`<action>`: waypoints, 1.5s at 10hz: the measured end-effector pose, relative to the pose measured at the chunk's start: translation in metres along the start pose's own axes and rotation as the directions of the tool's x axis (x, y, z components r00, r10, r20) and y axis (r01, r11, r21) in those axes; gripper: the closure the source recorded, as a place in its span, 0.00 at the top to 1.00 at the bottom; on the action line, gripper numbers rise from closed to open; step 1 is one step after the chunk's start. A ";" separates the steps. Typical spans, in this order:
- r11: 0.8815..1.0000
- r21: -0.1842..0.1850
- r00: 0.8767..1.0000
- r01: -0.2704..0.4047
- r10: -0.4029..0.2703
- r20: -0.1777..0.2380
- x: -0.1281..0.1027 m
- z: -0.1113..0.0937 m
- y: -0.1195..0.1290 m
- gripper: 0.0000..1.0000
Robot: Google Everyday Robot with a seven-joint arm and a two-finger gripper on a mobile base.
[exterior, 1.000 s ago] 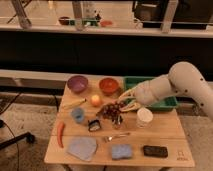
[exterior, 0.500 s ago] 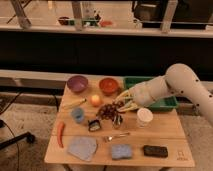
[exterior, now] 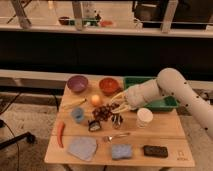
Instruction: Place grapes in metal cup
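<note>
Pincer (exterior: 116,107) grips grapes (exterior: 103,112) beside metal cup (exterior: 118,121).

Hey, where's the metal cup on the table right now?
In the camera view, the metal cup stands near the table's middle, left of the white cup, directly below the gripper shut on the grapes.

**Dim, warm and soft throughout**

Warm, low light falls from above onto the wooden table (exterior: 150,131), its brightest area. The background band under the window rail is nearly black. Short soft shadows sit beneath the white arm (exterior: 170,87) and its hand (exterior: 116,107). Everything looks blurred and grainy, fine edges smeared. The white cup (exterior: 144,117) glows slightly overexposed.
</note>
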 end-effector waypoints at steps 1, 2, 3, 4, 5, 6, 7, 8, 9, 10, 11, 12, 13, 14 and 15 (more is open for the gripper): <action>1.000 0.001 1.000 -0.003 0.003 0.016 0.008 0.006 0.002 0.20; 1.000 0.000 1.000 -0.004 0.004 0.028 0.015 0.012 0.003 0.20; 1.000 -0.001 0.999 -0.002 0.002 0.034 0.019 0.016 0.002 0.20; 1.000 -0.002 0.999 0.000 0.000 0.036 0.027 0.020 0.002 0.20; 1.000 0.000 0.999 0.000 0.000 0.032 0.035 0.021 0.003 0.20; 1.000 -0.001 1.000 0.005 -0.005 0.026 0.040 0.023 0.002 0.20; 1.000 -0.004 1.000 0.011 -0.011 0.013 0.047 0.025 -0.001 0.20; 1.000 -0.006 1.000 0.012 -0.012 0.001 0.053 0.025 -0.003 0.20; 1.000 -0.006 1.000 0.009 -0.009 -0.015 0.060 0.023 -0.003 0.20; 1.000 -0.011 1.000 0.003 -0.003 -0.025 0.066 0.022 -0.001 0.20; 1.000 -0.016 0.999 -0.003 0.002 -0.038 0.072 0.021 0.001 0.20; 1.000 -0.020 0.999 -0.012 0.011 -0.047 0.078 0.021 0.003 0.20; 1.000 -0.020 0.998 -0.020 0.019 -0.052 0.083 0.020 0.004 0.20; 0.999 -0.021 0.998 -0.028 0.027 -0.057 0.088 0.019 0.007 0.20; 0.999 -0.023 0.998 -0.033 0.032 -0.059 0.091 0.021 0.009 0.20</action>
